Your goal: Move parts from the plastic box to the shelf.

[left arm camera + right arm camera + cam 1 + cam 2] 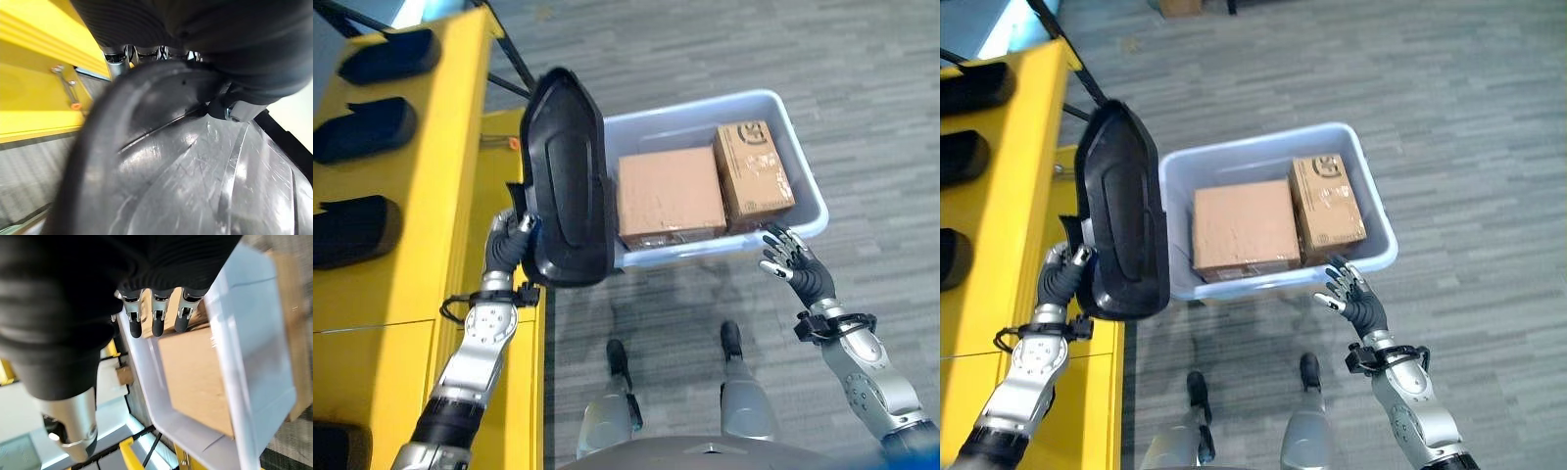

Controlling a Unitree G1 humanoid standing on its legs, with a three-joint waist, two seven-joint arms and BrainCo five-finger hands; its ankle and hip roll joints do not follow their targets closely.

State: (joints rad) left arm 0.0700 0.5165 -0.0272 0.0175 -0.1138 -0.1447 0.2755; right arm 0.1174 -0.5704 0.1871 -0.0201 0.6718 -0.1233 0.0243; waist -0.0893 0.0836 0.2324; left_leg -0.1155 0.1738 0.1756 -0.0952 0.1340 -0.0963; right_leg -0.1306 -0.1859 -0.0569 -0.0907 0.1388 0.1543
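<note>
Your left robot hand (514, 238) apparently clasping the large black moulded plastic part (566, 176) upright beside the yellow metal shelf (401, 176), right robot hand (790, 257) fingers spread at the pale blue plastic box (808, 186) rim, two brown cardboard boxes (671, 193) inside.

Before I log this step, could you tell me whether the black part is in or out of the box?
Out: the left hand holds the black part between the plastic box and yellow shelf.
</note>
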